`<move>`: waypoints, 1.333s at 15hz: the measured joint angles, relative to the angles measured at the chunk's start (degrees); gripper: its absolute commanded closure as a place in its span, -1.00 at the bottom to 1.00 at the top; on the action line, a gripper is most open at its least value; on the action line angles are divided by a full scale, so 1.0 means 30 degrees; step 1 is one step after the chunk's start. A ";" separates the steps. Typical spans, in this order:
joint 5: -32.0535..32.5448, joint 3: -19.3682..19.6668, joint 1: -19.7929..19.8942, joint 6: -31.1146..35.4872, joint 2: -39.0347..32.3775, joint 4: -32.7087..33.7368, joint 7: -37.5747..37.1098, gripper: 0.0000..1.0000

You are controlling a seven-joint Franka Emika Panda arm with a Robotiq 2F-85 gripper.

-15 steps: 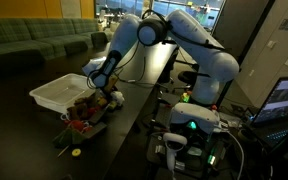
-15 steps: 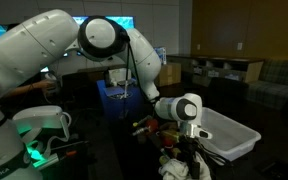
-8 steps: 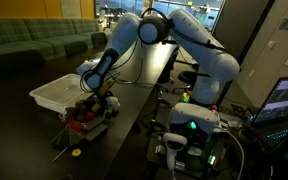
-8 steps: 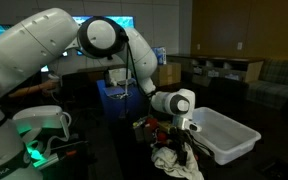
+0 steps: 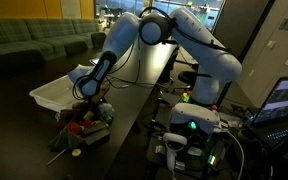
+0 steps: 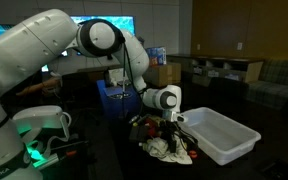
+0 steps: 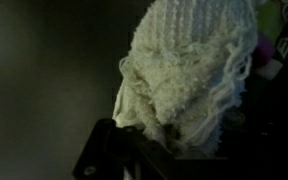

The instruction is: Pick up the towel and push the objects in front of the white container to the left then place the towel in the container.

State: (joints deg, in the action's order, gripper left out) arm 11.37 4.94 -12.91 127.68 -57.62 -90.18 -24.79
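Nubby knitted cloth towel, smooth plastic white container

Dim room, green sofa, dark tabletop, glowing monitor

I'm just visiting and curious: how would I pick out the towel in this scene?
Follow the big white robot arm down to its end effector, beside the white container. The towel lies bunched on the table by it: pale, soft and knitted, unlike the small red and orange toys around it.
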 measured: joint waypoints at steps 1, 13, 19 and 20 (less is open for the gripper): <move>-0.0012 -0.0120 -0.0270 0.0109 0.0081 -0.0136 -0.0177 0.98; -0.0996 -0.1727 -0.3941 0.1910 0.0544 -0.0567 -0.2467 0.98; -0.1114 -0.2054 -0.5809 0.2446 0.0381 0.0373 -0.4464 0.98; -0.1125 -0.2122 -0.6026 0.2562 0.0317 0.0595 -0.4772 0.98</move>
State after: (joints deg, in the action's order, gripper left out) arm 8.00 -1.43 -30.99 135.37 -56.67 -88.39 -39.11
